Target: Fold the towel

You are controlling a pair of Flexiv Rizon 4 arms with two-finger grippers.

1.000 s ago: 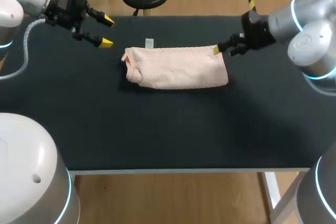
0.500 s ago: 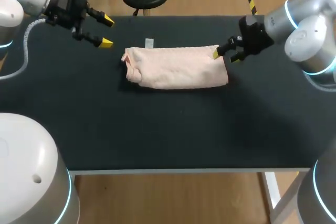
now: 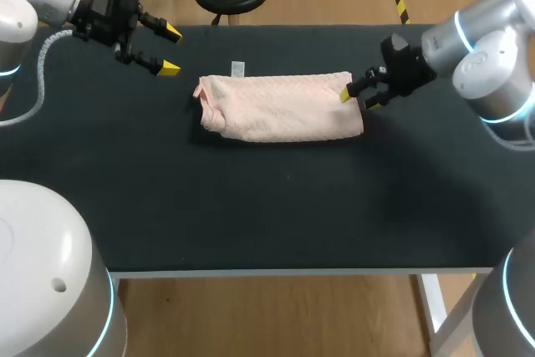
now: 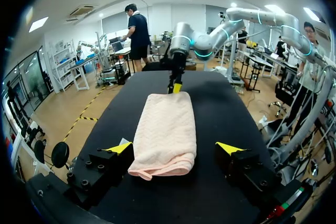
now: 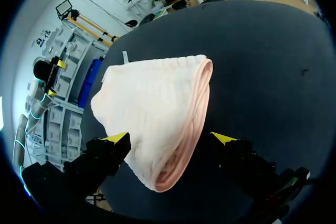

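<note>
We are looking at a pale pink folded terry towel (image 3: 280,108) lying just above the middle of the frame on the black counter (image 3: 251,206), its long side running left to right. Our right end effector (image 3: 355,95) is sitting at the towel's right end with its fingers spread wide. It is straddling the folded edge and gripping nothing. Our left end effector (image 3: 170,50) is hanging in the upper left, off the towel's left end, also wide open and empty.

We are judging the main risk to be a partial pinch. If the right fingers are closing from here, they could be catching only the top layers, so the stack would be peeling apart on lifting. With the left end unheld, the whole towel could also be dragging sideways and bunching rather than folding.
</note>
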